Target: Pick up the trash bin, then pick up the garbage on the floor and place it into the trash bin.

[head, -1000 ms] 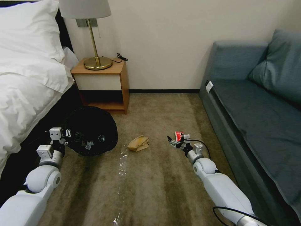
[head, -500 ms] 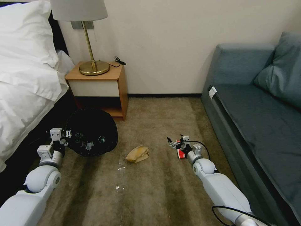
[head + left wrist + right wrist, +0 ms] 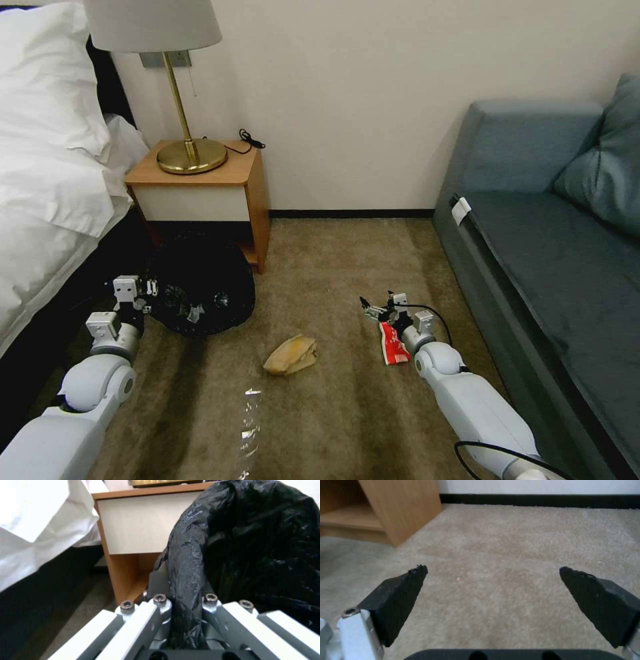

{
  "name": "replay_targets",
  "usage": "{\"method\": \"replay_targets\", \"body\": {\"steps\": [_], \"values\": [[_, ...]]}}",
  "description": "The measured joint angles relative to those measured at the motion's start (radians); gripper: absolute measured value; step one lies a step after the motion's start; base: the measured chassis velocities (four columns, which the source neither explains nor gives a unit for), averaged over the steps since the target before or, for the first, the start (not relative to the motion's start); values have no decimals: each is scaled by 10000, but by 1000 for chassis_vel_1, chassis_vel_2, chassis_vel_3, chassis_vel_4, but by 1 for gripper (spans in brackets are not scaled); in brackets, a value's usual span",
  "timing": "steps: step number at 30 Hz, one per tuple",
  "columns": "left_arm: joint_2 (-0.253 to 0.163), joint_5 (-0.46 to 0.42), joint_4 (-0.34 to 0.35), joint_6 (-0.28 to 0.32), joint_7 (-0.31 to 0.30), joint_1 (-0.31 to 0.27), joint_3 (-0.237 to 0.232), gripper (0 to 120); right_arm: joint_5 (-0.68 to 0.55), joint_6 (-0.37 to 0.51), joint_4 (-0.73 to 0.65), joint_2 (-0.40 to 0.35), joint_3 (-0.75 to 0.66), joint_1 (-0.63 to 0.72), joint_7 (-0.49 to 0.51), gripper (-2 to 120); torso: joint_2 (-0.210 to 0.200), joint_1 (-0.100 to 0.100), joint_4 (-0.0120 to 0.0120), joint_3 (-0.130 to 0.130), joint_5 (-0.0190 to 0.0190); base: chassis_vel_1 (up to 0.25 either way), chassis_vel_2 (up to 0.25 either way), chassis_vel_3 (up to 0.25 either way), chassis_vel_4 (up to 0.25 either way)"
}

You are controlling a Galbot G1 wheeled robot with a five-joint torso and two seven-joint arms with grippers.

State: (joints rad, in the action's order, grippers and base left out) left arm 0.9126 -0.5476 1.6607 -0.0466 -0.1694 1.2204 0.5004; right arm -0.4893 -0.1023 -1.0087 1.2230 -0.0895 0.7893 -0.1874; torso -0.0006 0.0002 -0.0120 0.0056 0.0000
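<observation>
Currently noted, left side: left gripper (image 3: 143,297) clamped on the rim of the trash bin (image 3: 203,287), fingers (image 3: 160,605) pinching the folded black bag liner (image 3: 186,580) from both sides, as confirmed in the left wrist view. Bin held beside the bed (image 3: 47,200) and just in front of the wooden nightstand (image 3: 200,193), mouth turned toward the head camera, a few small pale scraps visible inside. Whether the bin is clear of the carpet (image 3: 320,413) cannot be told. Right side: right gripper (image 3: 375,310) low over the floor, jaws spread wide with nothing between them; bare carpet alone seen between the black pads (image 3: 403,590) in the right wrist view. Red-white snack packet (image 3: 393,343) lying flat on the carpet just beside the right wrist, near the sofa (image 3: 553,253). Crumpled brown paper bag (image 3: 291,355) resting on the carpet between the two arms, well apart from the bin. Faint shiny clear strip (image 3: 248,427) lying on the carpet nearer the camera; identity not determinable. Brass lamp (image 3: 190,153) standing on the nightstand top, black cord (image 3: 250,139) beside its base.
</observation>
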Motion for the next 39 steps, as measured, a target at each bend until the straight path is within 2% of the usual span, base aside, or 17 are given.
{"method": "replay_targets", "body": {"steps": [6, 8, 9, 12, 14, 18, 29, 39], "values": [[66, 79, 40, -17, 55, 137, 25, 4, 77, 606, -174, -366, 124, 83, 16, 100, 0, 0, -1, 1, 1, -104, 99, 98, -94], [79, 114, 33, -50, 118, 167, 25, 4, 58, 1015, -307, -849, 232, 221, -62, 100, 0, -1, 0, -1, 2, -30, 22, 15, -30], [79, 114, 33, -50, 118, 167, 25, 4, 58, 1015, -307, -849, 232, 221, -62, 100, 0, -1, 0, -1, 2, 0, 0, 0, 0], [81, 126, 27, -67, 177, 167, -10, 4, -19, 1352, -310, -1202, 306, 290, -299, 100, 0, -1, -1, -2, 2, 0, 0, 0, 0], [139, 148, 16, -100, 236, 170, -94, 4, -14, 1594, -47, -1551, 334, 328, -813, 100, 1, -1, -3, -2, -1, 0, 0, 0, 0], [311, 275, -112, -228, 381, 174, -235, 4, 55, 1713, 367, -1685, 264, 434, -1200, 100, 0, -1, -3, -1, 3, 0, 0, 0, 0], [702, 489, -482, -462, 635, 128, -436, 4, 330, 1769, 1247, -1445, 143, 456, -2009, 100, 0, -1, -3, -1, 1, 0, 0, 0, 0], [805, 523, -488, -522, 667, 153, -495, 4, 779, 1200, 2984, -622, 99, -433, -2292, 100, 0, -1, -2, 0, -3, 0, 0, 0, 0]]}}
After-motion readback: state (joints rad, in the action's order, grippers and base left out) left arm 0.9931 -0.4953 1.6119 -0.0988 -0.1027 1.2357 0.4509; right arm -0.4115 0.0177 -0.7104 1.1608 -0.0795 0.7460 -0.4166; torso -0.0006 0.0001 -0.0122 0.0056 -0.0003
